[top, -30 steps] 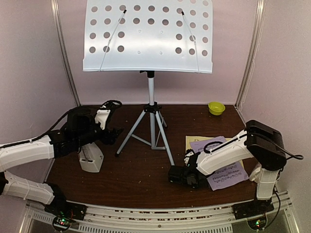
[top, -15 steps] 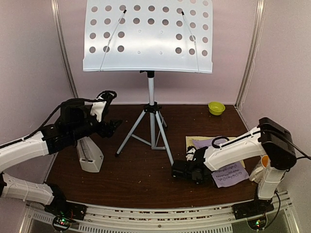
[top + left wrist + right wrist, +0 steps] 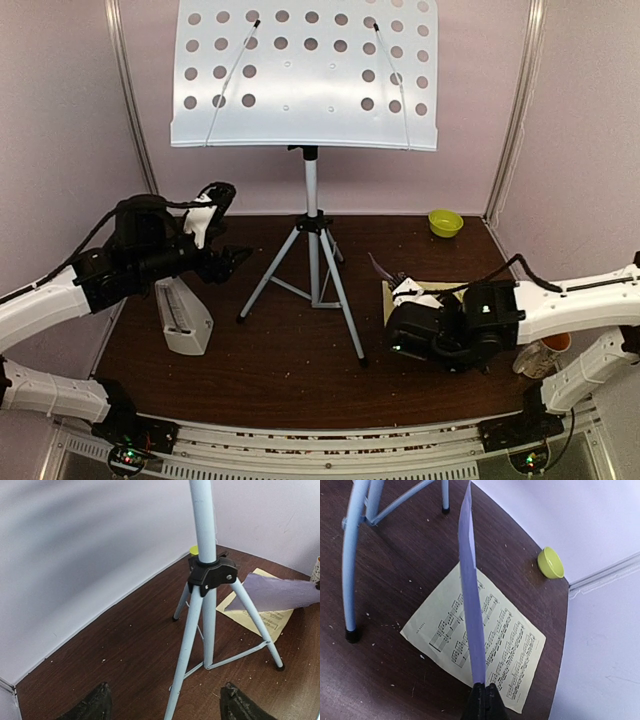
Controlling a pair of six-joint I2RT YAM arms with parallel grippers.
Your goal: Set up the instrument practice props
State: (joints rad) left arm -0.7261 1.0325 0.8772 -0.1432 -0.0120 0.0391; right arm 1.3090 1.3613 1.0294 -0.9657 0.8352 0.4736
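The small grey metronome stands on the table, at 8 o'clock from the tripod. Above it the left gripper hangs with its fingers spread wide, holding nothing. At 4 o'clock the right gripper has its fingers pinched on the lilac page, held up on edge over the yellow page. The page is thin and floppy, so it could slip out or bump a tripod leg. A second ago it lay flat, and the left gripper was lower.
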